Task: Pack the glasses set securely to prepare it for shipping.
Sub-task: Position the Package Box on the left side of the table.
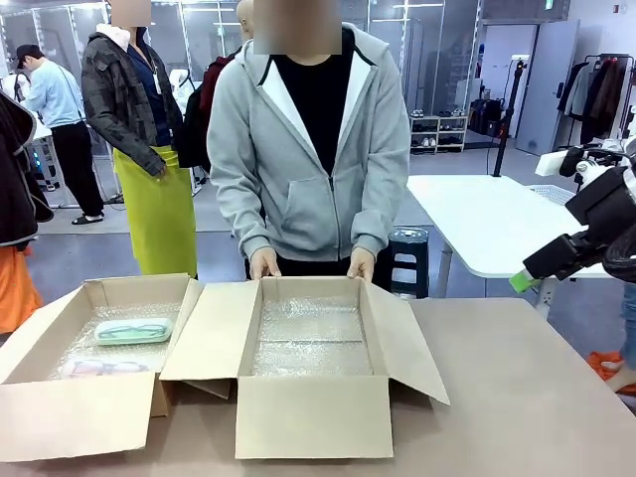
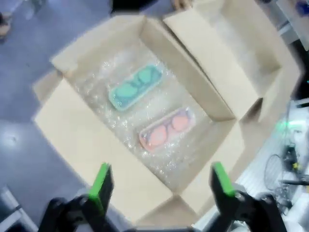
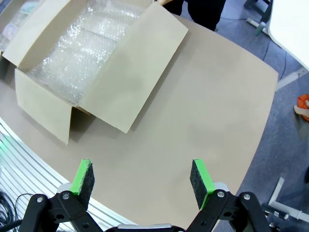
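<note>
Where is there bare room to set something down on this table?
The tabletop right of the middle box lies bare to its edge. That box holds bubble wrap alone. The left box is crowded: the mint-green case and pink case lie inside. The person's hands grip the middle box's far wall.

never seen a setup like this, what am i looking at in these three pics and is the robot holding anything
Two robot arms share a table with a person. The front picture looks across it: the person's hands rest on the far rim of a middle box lined with bubble wrap. The other pictures come from cameras on each wrist. The left gripper, open, hangs to the left of the left box holding a mint-green case and a pink case. The right gripper is open over bare table. Nothing is held.
</note>
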Robot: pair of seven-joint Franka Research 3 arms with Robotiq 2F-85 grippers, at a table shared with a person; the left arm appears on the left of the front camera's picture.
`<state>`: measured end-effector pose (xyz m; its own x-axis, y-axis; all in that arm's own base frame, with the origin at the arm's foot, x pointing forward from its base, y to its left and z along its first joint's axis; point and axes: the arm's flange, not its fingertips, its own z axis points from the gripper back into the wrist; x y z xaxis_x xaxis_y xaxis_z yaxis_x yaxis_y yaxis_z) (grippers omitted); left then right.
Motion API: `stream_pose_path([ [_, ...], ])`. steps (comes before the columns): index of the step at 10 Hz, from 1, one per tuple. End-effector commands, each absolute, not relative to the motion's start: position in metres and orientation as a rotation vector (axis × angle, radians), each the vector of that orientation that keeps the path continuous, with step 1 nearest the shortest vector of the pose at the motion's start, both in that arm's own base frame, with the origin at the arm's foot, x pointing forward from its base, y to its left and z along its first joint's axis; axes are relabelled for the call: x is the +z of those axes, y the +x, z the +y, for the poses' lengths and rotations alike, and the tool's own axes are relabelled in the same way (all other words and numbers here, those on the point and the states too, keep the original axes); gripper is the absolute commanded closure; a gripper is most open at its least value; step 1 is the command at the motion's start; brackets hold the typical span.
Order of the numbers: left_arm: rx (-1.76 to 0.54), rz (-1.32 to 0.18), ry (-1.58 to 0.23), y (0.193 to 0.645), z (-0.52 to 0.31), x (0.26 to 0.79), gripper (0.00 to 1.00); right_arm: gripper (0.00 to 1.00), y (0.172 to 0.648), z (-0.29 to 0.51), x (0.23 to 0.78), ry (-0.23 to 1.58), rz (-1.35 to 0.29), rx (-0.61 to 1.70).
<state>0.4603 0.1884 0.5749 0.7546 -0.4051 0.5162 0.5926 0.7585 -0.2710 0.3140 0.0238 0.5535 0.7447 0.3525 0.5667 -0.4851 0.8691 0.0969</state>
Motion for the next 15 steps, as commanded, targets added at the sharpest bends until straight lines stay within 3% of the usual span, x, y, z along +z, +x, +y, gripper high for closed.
stream_pose_path([
  [1,-0.590,-0.555,-0.334,0.413,0.134,0.560,0.00,0.00,0.313,0.024,0.554,0.241,-0.568,0.462],
  [5,-0.650,-0.686,-0.216,0.368,0.038,0.553,0.00,0.00,0.313,0.024,0.554,0.241,-0.568,0.462],
  [7,-0.799,-0.716,-0.232,0.345,0.009,0.538,0.00,0.00,0.313,0.024,0.554,0.241,-0.568,0.462],
  [15,-0.789,-0.700,-0.266,0.346,0.001,0.539,0.00,0.00,0.313,0.024,0.554,0.241,-0.568,0.462],
])
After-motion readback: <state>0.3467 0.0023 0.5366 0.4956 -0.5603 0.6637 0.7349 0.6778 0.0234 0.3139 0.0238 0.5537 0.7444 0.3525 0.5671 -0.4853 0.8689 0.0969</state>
